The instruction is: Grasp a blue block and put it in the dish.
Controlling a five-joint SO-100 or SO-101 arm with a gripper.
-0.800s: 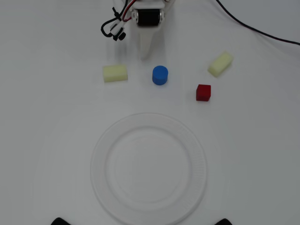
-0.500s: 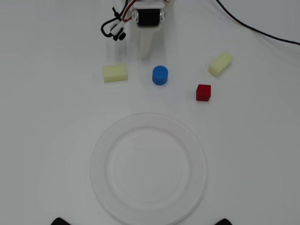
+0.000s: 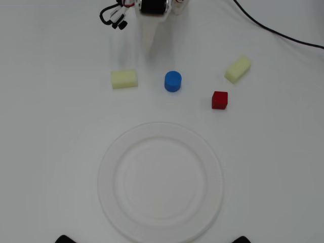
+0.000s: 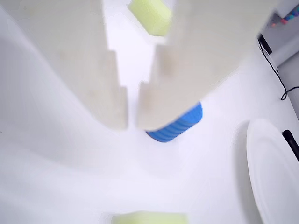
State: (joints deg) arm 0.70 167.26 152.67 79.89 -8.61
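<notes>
The blue block (image 3: 172, 81) is a short bright blue cylinder standing on the white table, above the dish in the overhead view. The dish (image 3: 109, 177) is a large white plate in the lower middle. My gripper (image 3: 148, 49) hangs at the top edge, up and to the left of the blue block and apart from it. In the wrist view the gripper (image 4: 133, 122) has its pale fingers (image 4: 100, 74) nearly together, with only a thin slit and nothing between them. The blue block (image 4: 182, 125) peeks out from behind the right finger, and the dish (image 4: 271, 172) lies at the right edge.
Two pale yellow blocks (image 3: 124, 79) (image 3: 238, 69) lie left and right of the blue block, and a red cube (image 3: 219, 99) sits to its lower right. A black cable (image 3: 276, 31) crosses the top right corner. Wires (image 3: 112, 14) hang beside the arm.
The gripper has drawn back toward the top edge of the overhead view and a little to the left, away from the blue block. The blocks and dish stay put.
</notes>
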